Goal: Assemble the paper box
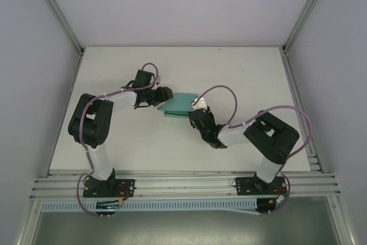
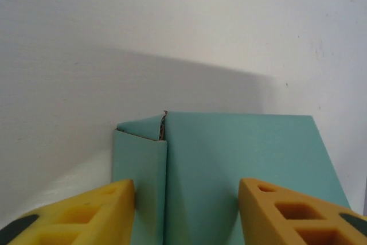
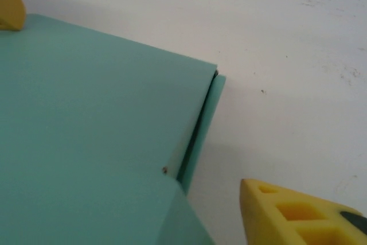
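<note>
The paper box [image 1: 179,106] lies mid-surface [image 1: 241,78]; the left claw [image 2: 186,190] stands half-parted astride its folded corner; the right claw [image 1: 195,110] is half open; best pinch the crease squarely, gently, without crushing the card.

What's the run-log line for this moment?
item: paper box, partly folded, between the arms | left gripper: open, astride folded edge | right gripper: open, at box corner

A white, faintly scuffed desk [image 1: 229,73] sits boxed in by plain pale grey walls [image 1: 183,4], with aluminium rails [image 1: 183,183] along its near edge.
</note>
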Controlling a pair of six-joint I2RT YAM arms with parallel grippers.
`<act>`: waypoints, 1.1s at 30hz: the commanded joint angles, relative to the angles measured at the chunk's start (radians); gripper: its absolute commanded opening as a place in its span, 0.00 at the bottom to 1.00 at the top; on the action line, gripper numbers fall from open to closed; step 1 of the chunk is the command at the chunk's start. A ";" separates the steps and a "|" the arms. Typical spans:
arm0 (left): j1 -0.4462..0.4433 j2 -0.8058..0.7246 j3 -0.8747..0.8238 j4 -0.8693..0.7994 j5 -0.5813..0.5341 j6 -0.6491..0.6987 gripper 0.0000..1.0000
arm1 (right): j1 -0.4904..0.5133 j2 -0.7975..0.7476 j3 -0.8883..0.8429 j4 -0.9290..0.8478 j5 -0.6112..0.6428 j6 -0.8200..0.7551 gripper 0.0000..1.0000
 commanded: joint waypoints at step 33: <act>0.082 0.115 -0.182 0.170 0.144 -0.020 0.14 | -0.416 -0.121 0.209 -0.419 -0.873 0.450 0.99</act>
